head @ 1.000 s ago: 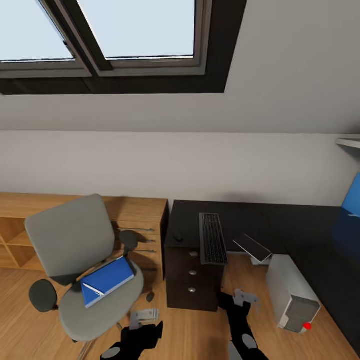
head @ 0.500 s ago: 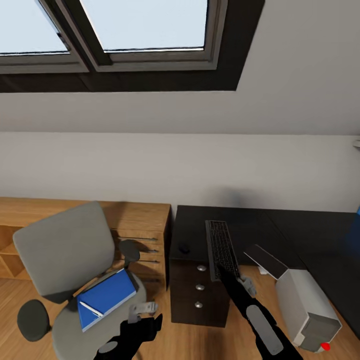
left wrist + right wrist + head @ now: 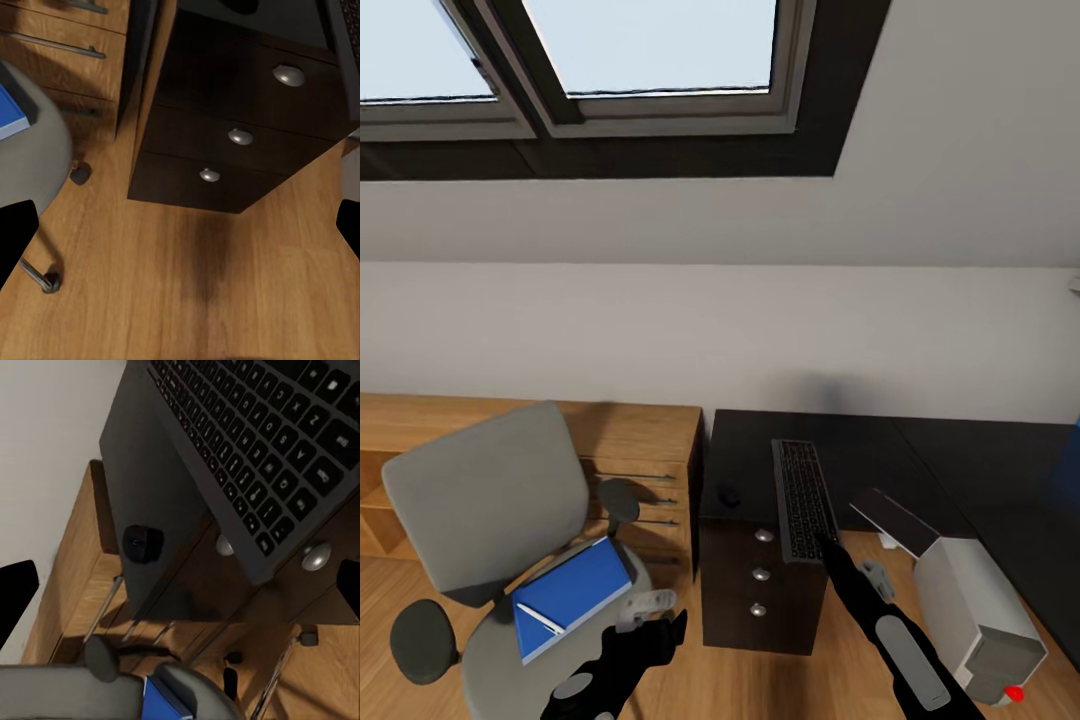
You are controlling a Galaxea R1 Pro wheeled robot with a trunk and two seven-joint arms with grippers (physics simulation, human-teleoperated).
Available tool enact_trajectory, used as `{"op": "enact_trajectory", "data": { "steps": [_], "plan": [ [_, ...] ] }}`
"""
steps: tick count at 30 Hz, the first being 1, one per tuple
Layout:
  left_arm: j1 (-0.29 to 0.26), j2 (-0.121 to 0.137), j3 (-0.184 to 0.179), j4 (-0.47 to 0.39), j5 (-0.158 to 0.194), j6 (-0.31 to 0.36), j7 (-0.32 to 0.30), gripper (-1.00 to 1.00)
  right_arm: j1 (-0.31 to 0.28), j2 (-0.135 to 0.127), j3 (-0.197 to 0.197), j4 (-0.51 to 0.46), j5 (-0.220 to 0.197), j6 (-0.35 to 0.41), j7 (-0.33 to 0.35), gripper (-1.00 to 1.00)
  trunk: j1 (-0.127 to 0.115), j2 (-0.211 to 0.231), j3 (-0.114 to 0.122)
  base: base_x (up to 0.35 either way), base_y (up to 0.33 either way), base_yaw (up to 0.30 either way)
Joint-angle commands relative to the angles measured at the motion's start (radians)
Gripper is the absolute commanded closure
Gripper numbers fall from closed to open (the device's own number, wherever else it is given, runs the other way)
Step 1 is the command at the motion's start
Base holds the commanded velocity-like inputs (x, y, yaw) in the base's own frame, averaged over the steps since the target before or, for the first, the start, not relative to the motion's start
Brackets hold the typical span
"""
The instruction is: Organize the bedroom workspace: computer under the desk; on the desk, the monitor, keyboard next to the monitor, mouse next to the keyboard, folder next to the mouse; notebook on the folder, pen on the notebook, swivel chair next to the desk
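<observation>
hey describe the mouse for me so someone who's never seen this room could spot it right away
Start at the long black desk below the skylight window, and go to its end nearest the grey swivel chair, above the three drawers with round silver knobs. The mouse is the small rounded black lump on that desktop, beside the keyboard on the chair's side, lying apart from it. It is far smaller than the keyboard.

black arms, grey panels, grey end effectors
</observation>
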Motion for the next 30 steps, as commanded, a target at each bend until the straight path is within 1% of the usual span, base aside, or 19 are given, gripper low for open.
{"op": "enact_trajectory", "data": {
  "steps": [1, 5, 14, 21, 30],
  "plan": [
    [-0.001, 0.001, -0.003, -0.002, 0.01, 0.001, 0.011, -1.0, -0.001, -0.001, 0.001, 0.001, -0.007, 0.001, 0.016, -1.0, 0.004, -0.008, -0.005, 0.0, 0.0, 0.0],
    [-0.001, 0.002, -0.004, -0.002, 0.009, 0.001, 0.011, -1.0, -0.001, -0.001, 0.001, 0.002, -0.006, 0.001, 0.036, -1.0, 0.019, -0.036, -0.017, 0.0, 0.0, 0.0],
    [-0.001, 0.002, -0.005, -0.005, 0.011, 0.004, 0.011, -1.0, 0.001, -0.001, 0.001, -0.003, -0.009, 0.005, 0.041, -1.0, 0.054, -0.099, -0.045, 0.0, 0.0, 0.0],
    [-0.001, 0.002, -0.004, -0.005, 0.011, 0.007, 0.012, -1.0, 0.003, 0.002, 0.002, -0.003, -0.009, 0.069, 0.043, -1.0, 0.081, -0.148, -0.067, 0.0, 0.0, 0.0],
    [-0.001, 0.002, -0.005, -0.004, 0.012, 0.007, 0.012, -1.0, 0.006, 0.005, 0.004, -0.002, -0.001, 0.071, 0.033, -1.0, 0.115, -0.211, -0.096, 0.0, 0.0, 0.0]
  ]
}}
